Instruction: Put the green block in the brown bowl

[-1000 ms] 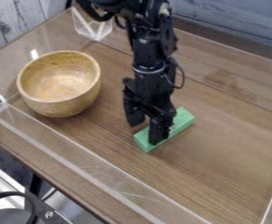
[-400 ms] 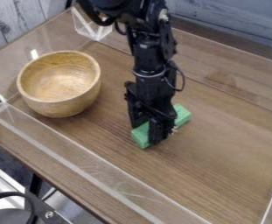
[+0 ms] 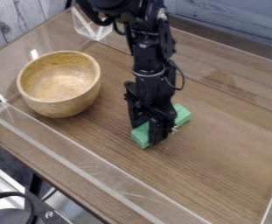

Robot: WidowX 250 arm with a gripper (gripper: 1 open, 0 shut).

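One black pincer (image 3: 153, 131) points straight down at the wooden table (image 3: 219, 149), its jaws drawn narrow and clamped on the green block (image 3: 183, 115). Block lies flat on the table surface between the jaws, one end showing just below the fingertips toward the camera, the other end projecting to the right of the pincer. Brown bowl (image 3: 59, 83) stands upright well to the left of the pincer and slightly farther back, apart from the block, its interior holding nothing visible. Black arm (image 3: 149, 44) rises behind the pincer toward the far table edge.
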